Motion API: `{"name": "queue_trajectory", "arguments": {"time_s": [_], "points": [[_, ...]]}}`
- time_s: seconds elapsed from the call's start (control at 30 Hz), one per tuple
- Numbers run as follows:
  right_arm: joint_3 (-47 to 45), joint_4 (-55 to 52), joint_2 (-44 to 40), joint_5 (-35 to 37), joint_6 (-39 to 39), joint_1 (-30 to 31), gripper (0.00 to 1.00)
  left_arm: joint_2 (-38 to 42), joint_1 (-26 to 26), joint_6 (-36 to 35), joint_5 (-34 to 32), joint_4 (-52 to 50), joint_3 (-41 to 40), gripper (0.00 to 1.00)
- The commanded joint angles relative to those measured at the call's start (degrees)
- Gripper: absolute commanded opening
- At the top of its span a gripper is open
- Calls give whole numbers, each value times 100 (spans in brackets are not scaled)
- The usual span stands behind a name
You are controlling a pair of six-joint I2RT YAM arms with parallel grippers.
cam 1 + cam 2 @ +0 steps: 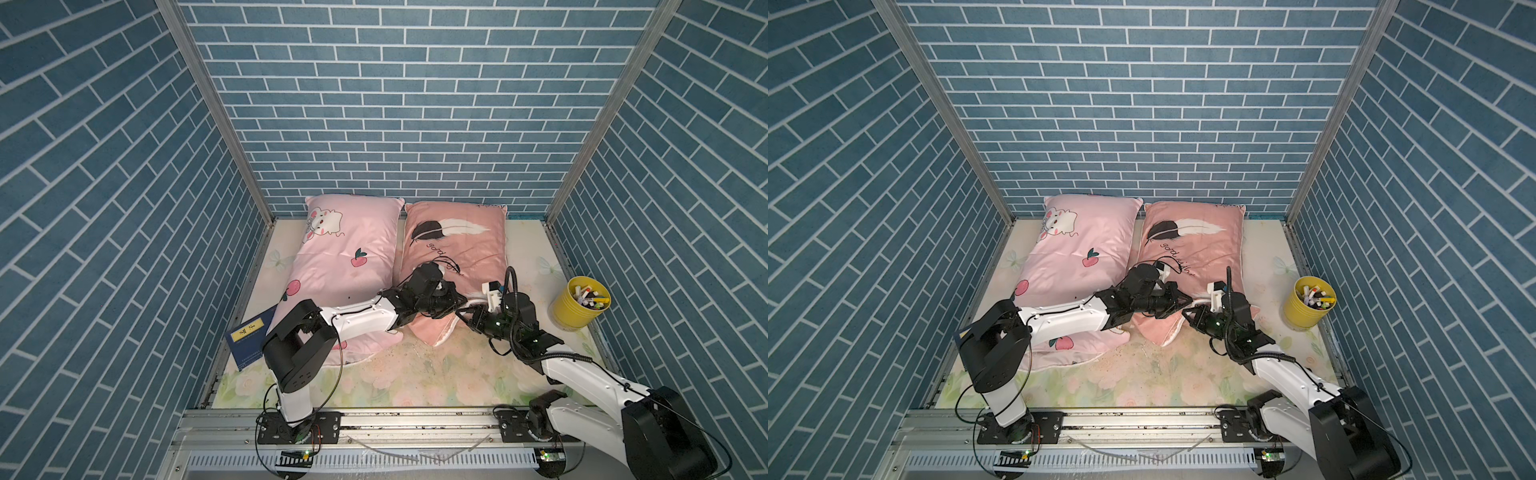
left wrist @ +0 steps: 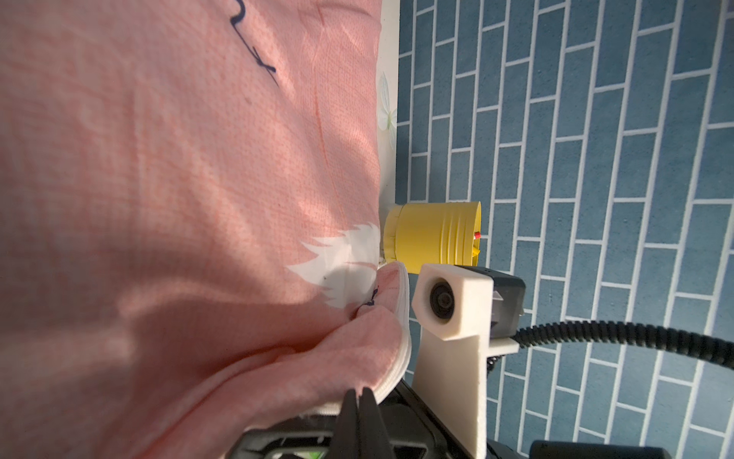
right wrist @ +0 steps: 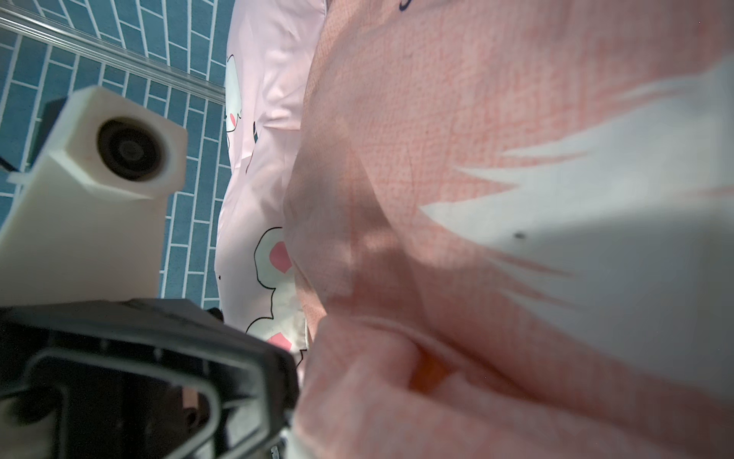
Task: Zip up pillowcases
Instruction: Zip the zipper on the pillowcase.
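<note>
Left fingers [image 2: 350, 417]: pinched the salmon feather pillowcase [image 2: 178, 179] at its edge, likely keeping it taut.
Right fingers [image 1: 469, 313]: pressed together at that edge; what they held was unclear.
Pillowcase: lay on floral sheet [image 1: 415, 374] beside pink pillowcase [image 1: 345, 249].

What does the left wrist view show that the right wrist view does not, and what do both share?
Only the left wrist view: the yellow cup, the right arm's wrist camera, and the left end effector, shut at the white edge of the salmon pillowcase. Only the right wrist view: the light pink pillowcase, the left arm's wrist camera, and a small orange piece in a fold. Both: the salmon pillowcase with its white feather print, and the blue brick wall.
</note>
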State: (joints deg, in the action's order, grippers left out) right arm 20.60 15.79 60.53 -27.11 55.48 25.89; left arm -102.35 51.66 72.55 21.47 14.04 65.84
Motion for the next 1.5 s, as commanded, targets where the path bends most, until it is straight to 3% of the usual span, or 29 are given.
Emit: {"name": "queue_trajectory", "arguments": {"time_s": [0.0, 0.37, 0.6, 0.8, 0.97, 1.1, 1.17, 1.37, 1.47], "points": [[-327, -422, -72, 136, 93, 39, 0, -35, -11, 145, -42, 474, 82, 0], [-444, -775, -96, 229, 133, 215, 0, -126, 2, 136, 13, 429, 234, 0], [-66, -2573, -676, 1021, 67, 166, 0, -57, 247, -74, -38, 168, -409, 0], [-780, -1871, -969, 1463, 1294, 226, 0, -25, 566, 4, -325, 265, -920, 0], [-741, -1850, -904, 1698, 1323, 232, 0, 174, 720, -230, -634, -136, -1145, 0], [-297, -2670, -922, 1253, 850, 232, 33, -82, 732, -383, -839, -147, -1085, 0], [-37, -3509, -1174, 1232, 503, 218, 41, -267, 736, -382, -822, -46, -986, 0], [609, -5450, -1960, 1137, -160, 120, 44, -452, 723, -465, -817, 9, -755, 0], [828, -5634, -2142, 1126, -221, 82, 44, -452, 732, -505, -759, -8, -746, 0]]}}
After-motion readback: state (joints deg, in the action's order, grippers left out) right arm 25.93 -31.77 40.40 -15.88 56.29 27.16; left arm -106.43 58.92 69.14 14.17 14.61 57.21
